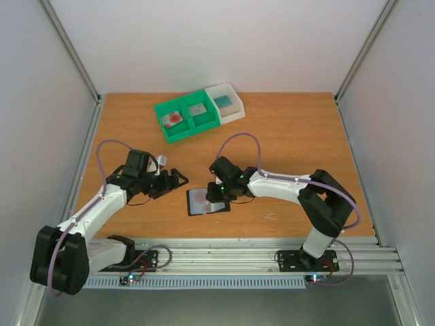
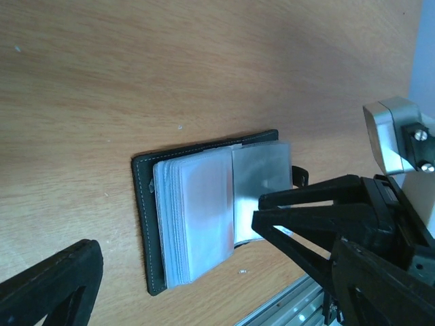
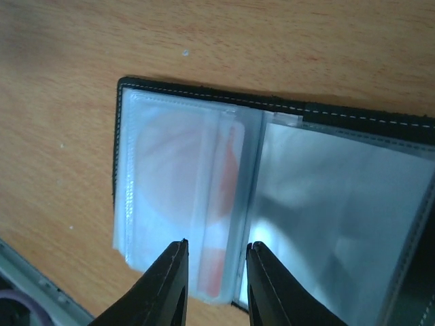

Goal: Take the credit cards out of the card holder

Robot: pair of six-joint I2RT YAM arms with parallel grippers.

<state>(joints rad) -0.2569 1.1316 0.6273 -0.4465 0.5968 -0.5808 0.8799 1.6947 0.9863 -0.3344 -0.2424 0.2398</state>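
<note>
The card holder lies open on the table in front of the arms, black cover down and clear sleeves up. It also shows in the left wrist view and the right wrist view. A whitish credit card with a red blotch sits inside a left-hand sleeve. My right gripper hovers over the holder's near edge, jaws a little apart on either side of that sleeve's inner edge and holding nothing. My left gripper is open and empty, just left of the holder. In its own view its fingers straddle the holder.
A green two-part bin and a white bin stand at the back of the table. The green bin holds a red-blotched card and a pale card. A metal rail runs along the near edge.
</note>
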